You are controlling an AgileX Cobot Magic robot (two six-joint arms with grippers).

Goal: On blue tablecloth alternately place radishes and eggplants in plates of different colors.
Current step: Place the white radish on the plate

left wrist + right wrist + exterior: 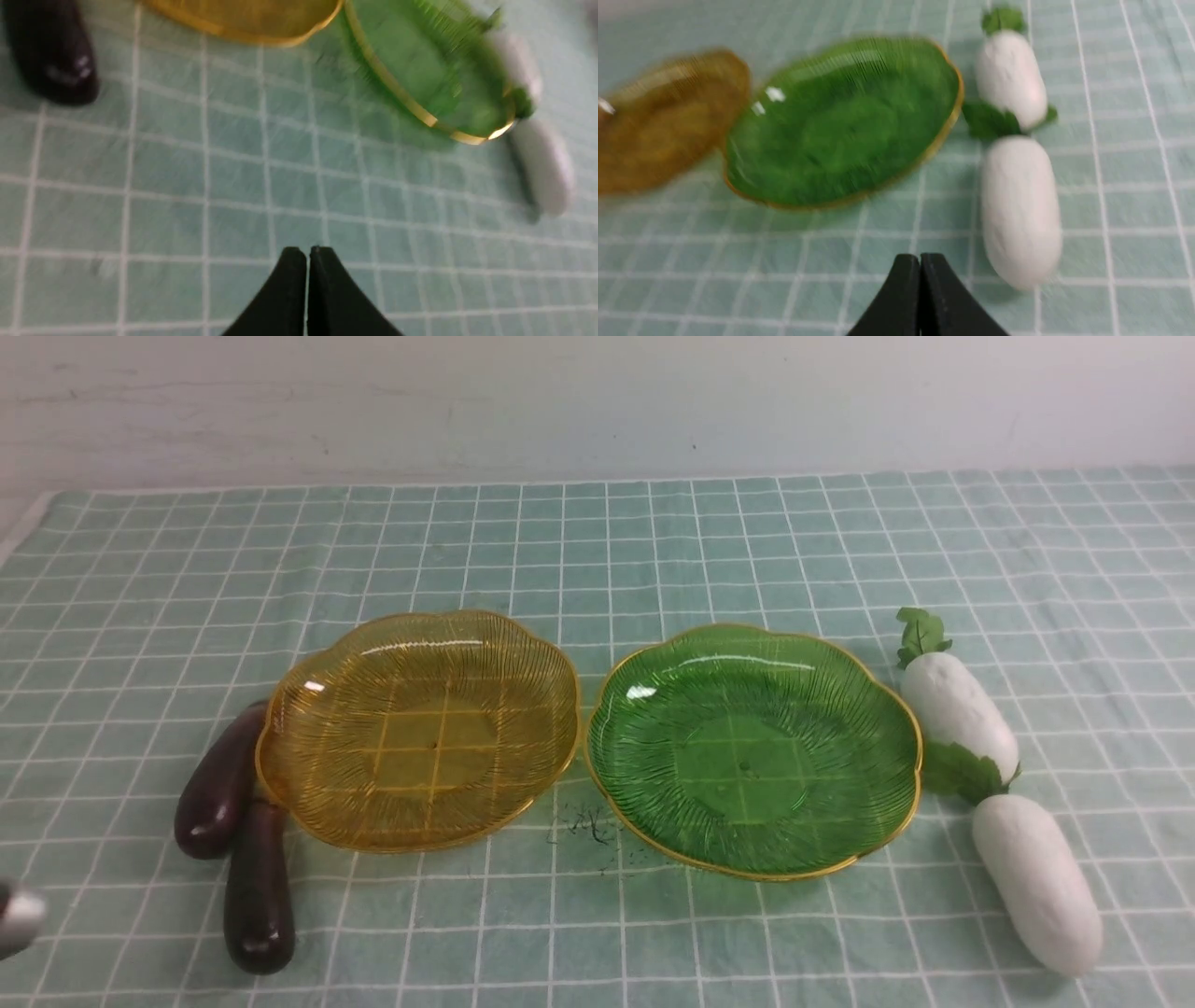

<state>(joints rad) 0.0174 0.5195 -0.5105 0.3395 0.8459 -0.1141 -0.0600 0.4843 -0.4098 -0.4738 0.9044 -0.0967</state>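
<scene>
Front view with both wrist views. On the blue tablecloth (653, 551) covering the worktop, the amber plate (420, 728) and the green plate (752, 751) stand rim to rim, the green at 3 o'clock of the amber; both are empty. Two eggplants lie at 8 o'clock of the amber plate: the far eggplant (219, 782) just beside its rim, and the near eggplant (259, 889) alongside it, towards 6 o'clock. Two radishes lie end to end at 3 to 4 o'clock of the green plate, with the far radish (957, 714) above the near radish (1036, 882), whose leaves meet its end. The left fingers (287, 298) and the right fingers (901, 294) are each pressed together, pinching nothing, above bare cloth. No piece is placed yet. The pieces look like light, stiff toys. The glossy eggplants are probably slippery and best pinched across the thick mid-body. The matt radishes are wider, so they need a fuller spread, taken at mid-length and clear of the soft leaves. The thin plates may slide if nudged.
</scene>
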